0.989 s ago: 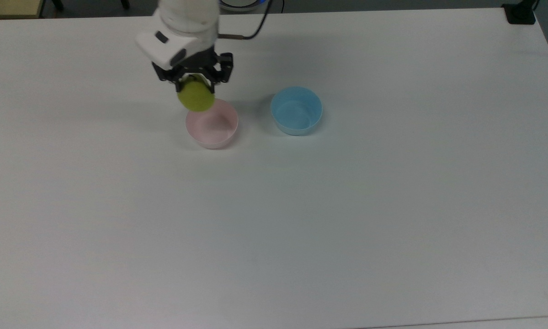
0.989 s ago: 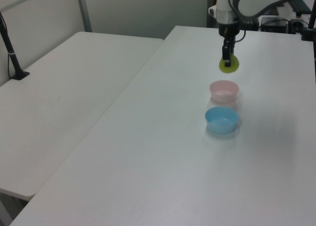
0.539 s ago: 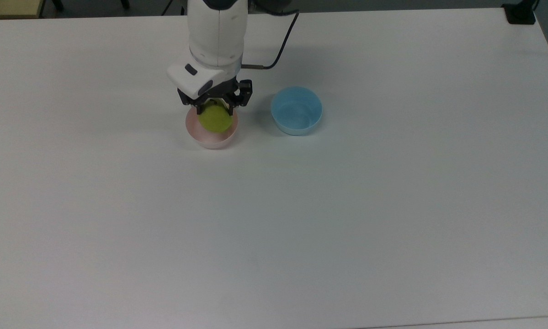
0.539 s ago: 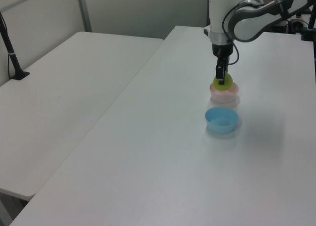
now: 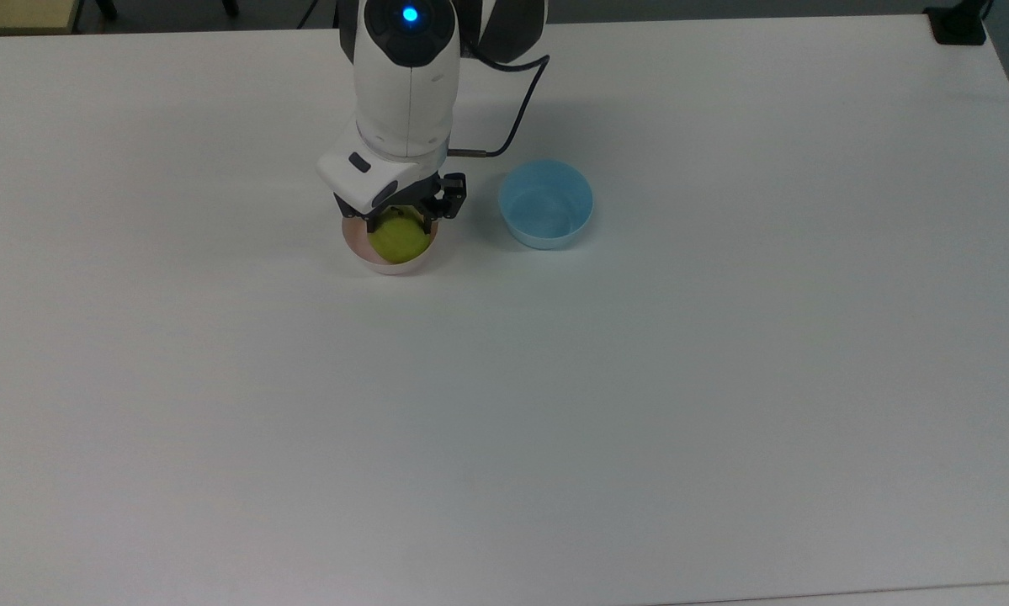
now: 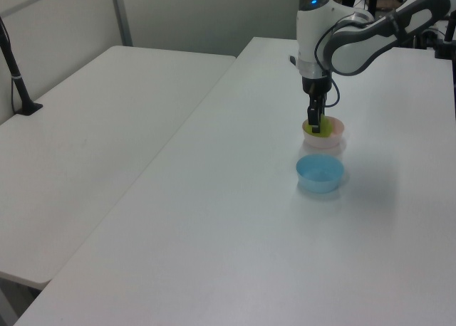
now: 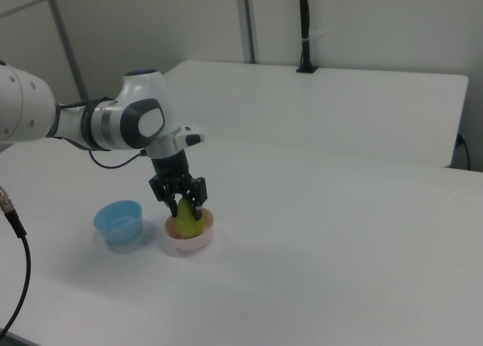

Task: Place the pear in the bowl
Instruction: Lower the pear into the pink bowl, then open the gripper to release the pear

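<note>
Now the black two-finger gripper [image 7: 186, 203] pinches the small yellow-green pear [image 7: 189, 221] low inside the pale pink plastic bowl [image 7: 198, 242], so I'd spread the fingers gently, then lift straight above the bowl.

In the top view, the end effector [image 5: 399, 220] covers the far rim of the pink bowl [image 5: 361, 251] and the upper part of the pear [image 5: 399, 240], so the stem is hidden. The fingers grip the pear. In the left view, the pear [image 6: 318, 130] is a small green patch behind the end effector [image 6: 314, 124]. In the right view, the bowl [image 7: 189, 242] hides the pear's [image 7: 188, 220] base. The arm is cut off by the top view's upper edge and the right view's left edge. The worktop [image 5: 639, 379] runs past the top view's edges.
</note>
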